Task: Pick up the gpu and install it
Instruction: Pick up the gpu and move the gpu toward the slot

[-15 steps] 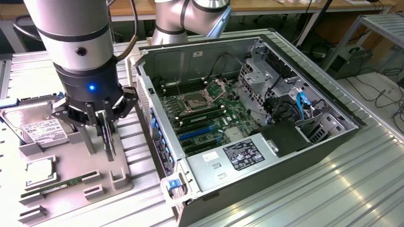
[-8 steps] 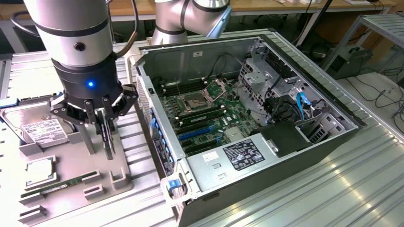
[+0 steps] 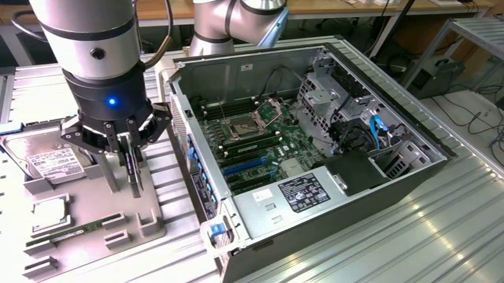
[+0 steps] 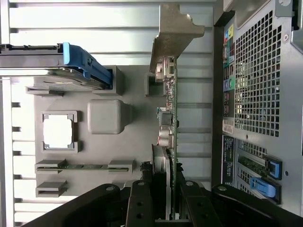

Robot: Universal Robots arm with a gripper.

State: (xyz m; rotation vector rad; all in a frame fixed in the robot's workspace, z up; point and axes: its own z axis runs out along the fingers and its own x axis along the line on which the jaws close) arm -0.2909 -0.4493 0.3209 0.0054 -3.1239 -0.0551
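Nearest, at the front of the flat grey plastic tray [image 3: 150, 218], lies a narrow green memory stick [image 3: 75, 231]. Just behind it sits a square silver chip [image 3: 49, 212]. Over the tray's right side, the black robot hand [image 3: 130, 152] is pinched narrow on the gpu [image 4: 171, 118], a thin green card with a long silver metal end, held on edge. At the tray's back lies a silver hard drive [image 3: 51, 158]. Beside the tray, on the ridged metal desk [image 3: 441, 224], is an open grey computer case [image 3: 228, 76].
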